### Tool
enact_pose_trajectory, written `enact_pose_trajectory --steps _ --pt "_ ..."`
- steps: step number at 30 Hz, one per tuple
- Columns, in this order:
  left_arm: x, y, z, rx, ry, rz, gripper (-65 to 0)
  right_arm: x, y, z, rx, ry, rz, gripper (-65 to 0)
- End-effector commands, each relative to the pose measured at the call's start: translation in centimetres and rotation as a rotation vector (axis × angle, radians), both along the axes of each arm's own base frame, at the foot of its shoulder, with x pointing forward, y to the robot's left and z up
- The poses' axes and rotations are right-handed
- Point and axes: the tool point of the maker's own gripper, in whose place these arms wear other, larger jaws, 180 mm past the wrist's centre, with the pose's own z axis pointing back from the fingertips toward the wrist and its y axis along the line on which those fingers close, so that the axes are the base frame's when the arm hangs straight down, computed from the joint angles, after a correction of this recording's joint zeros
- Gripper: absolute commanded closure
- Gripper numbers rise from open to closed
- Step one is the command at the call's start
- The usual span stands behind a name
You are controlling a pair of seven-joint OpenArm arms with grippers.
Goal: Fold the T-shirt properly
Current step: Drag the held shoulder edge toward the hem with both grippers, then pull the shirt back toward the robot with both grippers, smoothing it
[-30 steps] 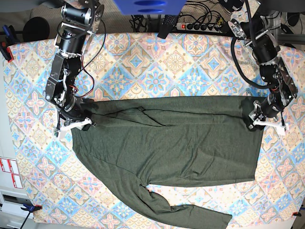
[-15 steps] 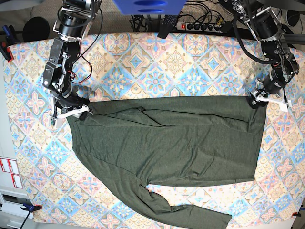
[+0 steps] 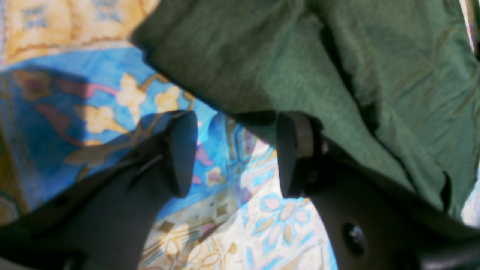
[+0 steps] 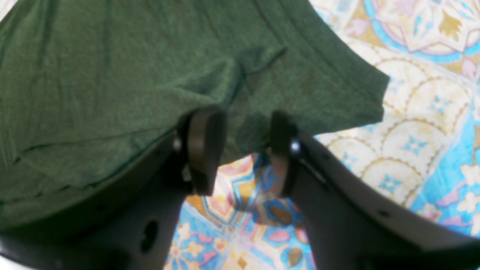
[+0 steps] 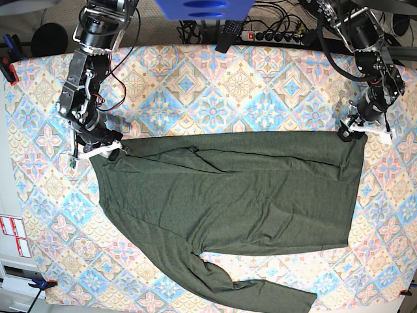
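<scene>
The dark olive-green T-shirt [image 5: 228, 195] lies spread flat on the patterned tablecloth [image 5: 215, 98], with one long sleeve [image 5: 260, 290] trailing toward the near edge. My left gripper [image 5: 365, 129] sits at the shirt's far right corner. In the left wrist view the left gripper [image 3: 238, 120] is open, tablecloth shows in the gap, and the T-shirt [image 3: 375, 56] lies beyond the fingertips [image 3: 296, 150]. My right gripper [image 5: 98, 151] is at the far left corner. The right gripper [image 4: 243, 116] is open too, with the T-shirt's [image 4: 112, 75] edge lying beneath its fingertips.
Cables lie at the near left corner of the table. A blue object [image 5: 202, 8] hangs at the top centre. Clamps [image 5: 8, 65] hold the cloth at the left edge. A second clamp [image 5: 40, 283] sits at the near left corner.
Both grippers have travelled toward the far side of the table, from the shirt's side edges up to its far corners. The shirt's left corner now sticks out a little further left.
</scene>
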Motion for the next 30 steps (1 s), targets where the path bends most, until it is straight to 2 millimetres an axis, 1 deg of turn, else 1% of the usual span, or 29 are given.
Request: enact_pose_trajectory --steps 1,4,6,9,12,13,15,17,18,19,24,25,28,30 --pt "0.8 0.7 0.8 0.022 -0.02 0.0 -33.2 1.1 -0.1 1.3 -0.002 -0.051 -0.001 -23.2" --pt "1.4 0.7 1.1 0.034 -0.047 0.01 -33.2 1.1 -0.1 1.3 -0.002 -0.051 -0.001 -23.2" --pt "1.8 0.1 1.0 0.02 -0.057 0.013 -33.2 1.1 -0.1 1.3 -0.002 -0.051 -0.001 -23.2" --pt "3.2 -0.5 1.4 0.003 -0.084 0.015 -33.2 1.1 -0.1 1.2 -0.001 -0.049 -0.001 -23.2" --pt "4.2 -1.5 0.8 -0.041 -0.083 0.023 -32.1 1.1 -0.1 1.2 -0.001 -0.049 -0.001 -23.2" --pt "4.5 -1.6 0.7 -0.053 -0.083 0.027 -30.1 1.1 -0.1 1.2 -0.001 -0.049 -0.001 -23.2" --pt "5.3 -2.0 0.6 -0.075 -0.086 0.03 -21.5 1.0 -0.1 1.2 -0.001 -0.048 -0.001 -23.2" --pt "5.8 -2.1 0.7 -0.082 -0.09 0.03 -9.4 1.0 -0.3 1.2 0.0 -0.048 -0.007 -23.3" --pt "5.9 -2.2 0.8 -0.085 -0.094 0.03 -1.5 0.9 -0.4 1.1 0.0 -0.047 -0.009 -23.4" --pt "5.9 -2.2 0.8 -0.085 -0.094 0.03 0.0 0.6 -0.4 0.9 0.0 -0.041 -0.009 -23.5" --pt "5.6 -2.0 0.7 -0.083 -0.09 0.033 0.0 0.2 -0.4 0.3 0.005 -0.024 -0.012 -23.7" --pt "5.5 -2.0 0.7 -0.083 -0.089 0.034 0.0 0.1 -0.7 0.1 0.008 -0.017 -0.023 -23.7" --pt "5.4 -1.8 0.7 -0.079 -0.088 0.035 0.0 -1.6 -3.1 -1.5 0.029 0.028 -0.114 -25.8" --pt "4.7 -1.2 0.4 -0.07 -0.073 0.036 0.0 -2.7 -3.4 -2.8 0.064 0.06 -0.163 -28.0"
